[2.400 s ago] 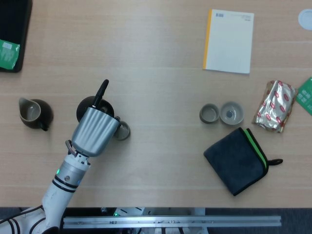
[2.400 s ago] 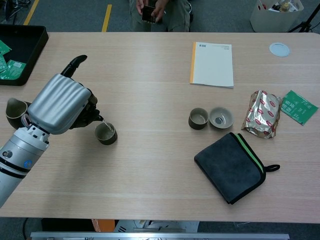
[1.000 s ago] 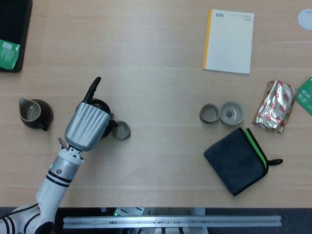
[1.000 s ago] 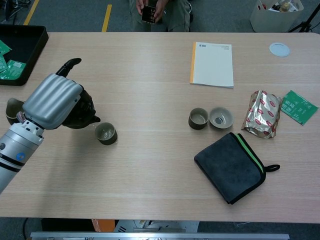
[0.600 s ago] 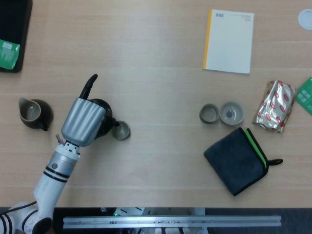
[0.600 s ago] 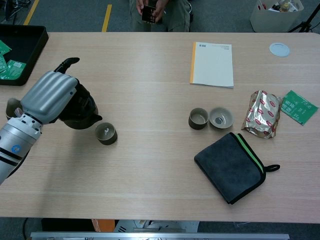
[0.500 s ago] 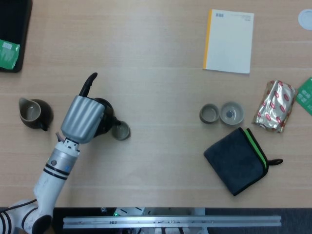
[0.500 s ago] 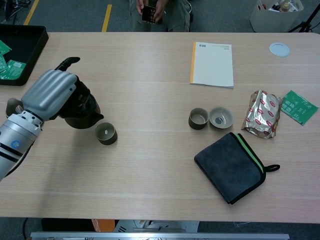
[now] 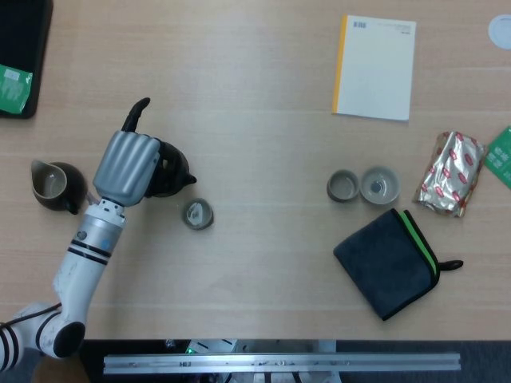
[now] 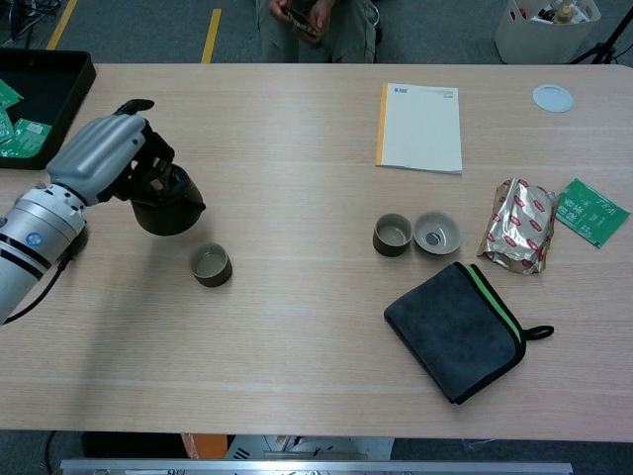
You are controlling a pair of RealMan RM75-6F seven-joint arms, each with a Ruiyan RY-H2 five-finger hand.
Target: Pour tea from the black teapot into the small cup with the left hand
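Note:
My left hand [image 9: 126, 167] [image 10: 101, 157] grips the black teapot [image 9: 169, 175] [image 10: 166, 204] by its handle. The pot is upright, with its spout toward the small cup [image 9: 196, 214] [image 10: 211, 264]. That olive cup stands apart from the pot, a little nearer the front edge and to the right, with liquid in it. Whether the pot's base touches the table is hard to tell. My right hand shows in neither view.
A dark pitcher [image 9: 54, 185] sits left of my hand. Two more small cups [image 9: 362, 185] [image 10: 415, 234] stand mid-right, beside a dark folded cloth [image 9: 390, 262], a foil packet [image 9: 453, 172] and a notebook [image 9: 375, 67]. A black tray [image 10: 35, 99] fills the far left corner.
My left hand has righted the teapot and drawn it back and left, away from the small cup. The cup has stayed where it was.

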